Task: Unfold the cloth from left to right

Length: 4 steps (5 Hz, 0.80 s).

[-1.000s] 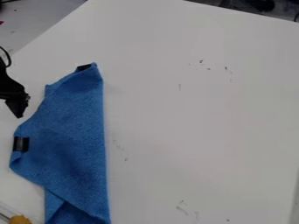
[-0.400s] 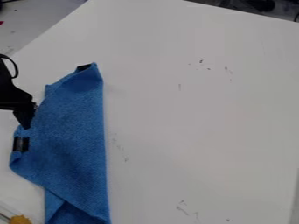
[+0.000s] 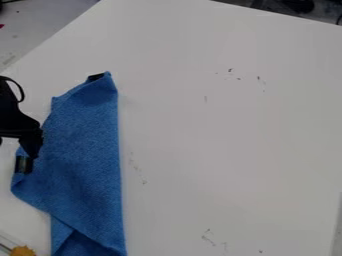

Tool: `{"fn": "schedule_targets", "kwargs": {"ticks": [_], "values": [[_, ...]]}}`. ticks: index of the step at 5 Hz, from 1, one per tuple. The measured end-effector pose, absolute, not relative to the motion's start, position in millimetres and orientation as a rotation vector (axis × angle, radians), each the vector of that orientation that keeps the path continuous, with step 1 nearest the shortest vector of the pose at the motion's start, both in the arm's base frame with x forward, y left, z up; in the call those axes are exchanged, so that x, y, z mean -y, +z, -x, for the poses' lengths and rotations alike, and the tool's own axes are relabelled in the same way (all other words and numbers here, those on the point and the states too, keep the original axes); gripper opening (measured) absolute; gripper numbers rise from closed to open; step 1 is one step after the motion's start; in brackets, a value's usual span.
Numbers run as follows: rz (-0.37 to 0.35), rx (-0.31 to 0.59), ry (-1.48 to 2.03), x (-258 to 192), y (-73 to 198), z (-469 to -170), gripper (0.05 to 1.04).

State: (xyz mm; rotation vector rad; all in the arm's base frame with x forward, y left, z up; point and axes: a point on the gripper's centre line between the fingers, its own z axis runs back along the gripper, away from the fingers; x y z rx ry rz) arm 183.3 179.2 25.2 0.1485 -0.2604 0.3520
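The folded blue cloth (image 3: 80, 150) lies along the left side of the white tabletop (image 3: 220, 130), running off the bottom of the view, with a black patch (image 3: 24, 165) on its left edge and another at its top corner. The black gripper (image 3: 31, 153) hangs over that left edge, just beside the lower patch and partly blocking it; whether it is open or closed cannot be told. A yellow-orange, jagged-edged object (image 3: 23, 251) sits near the cloth at bottom left, and small dark marks (image 3: 230, 70) dot the tabletop.
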Motion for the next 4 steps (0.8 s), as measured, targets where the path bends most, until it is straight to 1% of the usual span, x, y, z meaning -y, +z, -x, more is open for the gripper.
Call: {"fn": "schedule_targets", "kwargs": {"ticks": [1, 2, 3, 4], "values": [[-0.152, 0.241, 0.356, -179.8, 13.2, -180.2, 0.999], [-0.172, 0.235, 0.356, -184.3, 8.7, -178.9, 0.999], [-0.166, 0.249, 0.377, -187.3, 7.1, -178.1, 0.955], [-0.156, 0.254, 0.363, -186.8, 5.7, -180.1, 0.729]]}}
